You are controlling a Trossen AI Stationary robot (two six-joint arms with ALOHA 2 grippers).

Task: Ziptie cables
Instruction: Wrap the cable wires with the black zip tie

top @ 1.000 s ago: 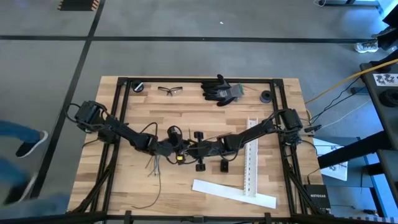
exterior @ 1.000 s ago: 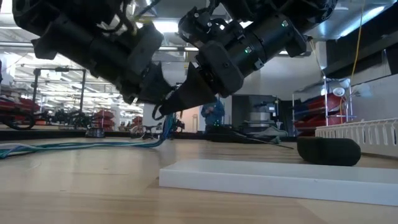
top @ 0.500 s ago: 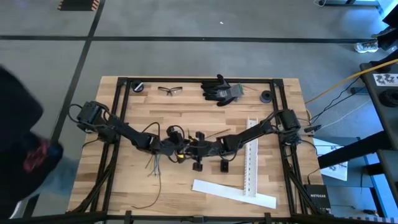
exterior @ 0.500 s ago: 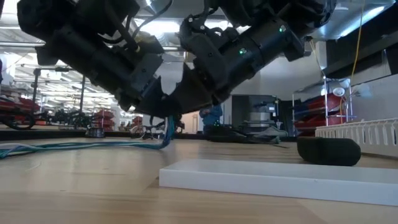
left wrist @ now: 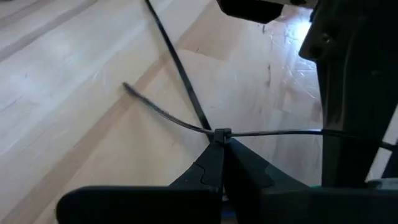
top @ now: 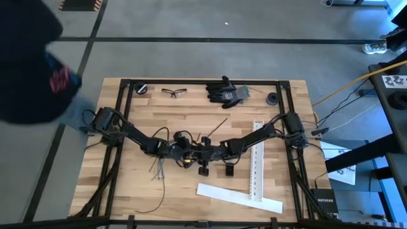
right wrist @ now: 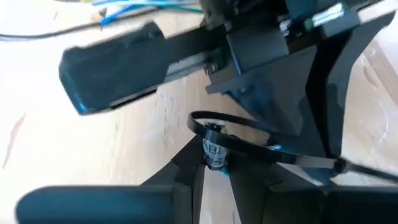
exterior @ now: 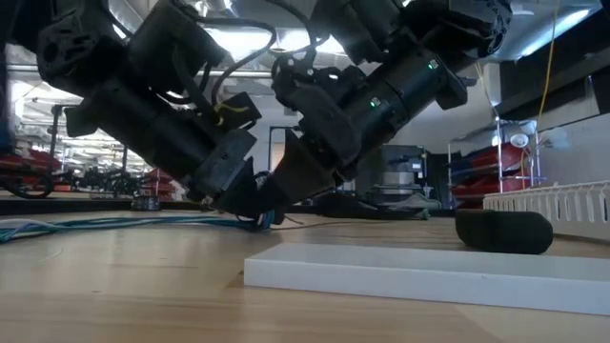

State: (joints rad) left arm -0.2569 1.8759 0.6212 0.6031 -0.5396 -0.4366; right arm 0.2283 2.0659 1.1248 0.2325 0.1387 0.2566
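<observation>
Both arms meet low over the middle of the table, the left gripper point(left wrist: 219, 163) pinched shut on a black ziptie point(left wrist: 177, 59) at its head. The right gripper point(right wrist: 214, 163) has its tips nearly together around a small labelled bundle inside the ziptie's loop. Loose cables point(top: 157, 169) lie at seven o'clock from the grippers.

Far edge of the wooden table point(top: 210, 117) — black disc point(top: 141, 88), safety glasses point(top: 174, 92), dark work gloves point(top: 225, 91), second black disc point(top: 272, 98). White perforated strip point(top: 257, 159) lies on the right side; flat white strip point(top: 238, 198) lies at an angle along the near edge, their near ends meeting. Person in dark top point(top: 32, 60) stands off the table's far left corner.
</observation>
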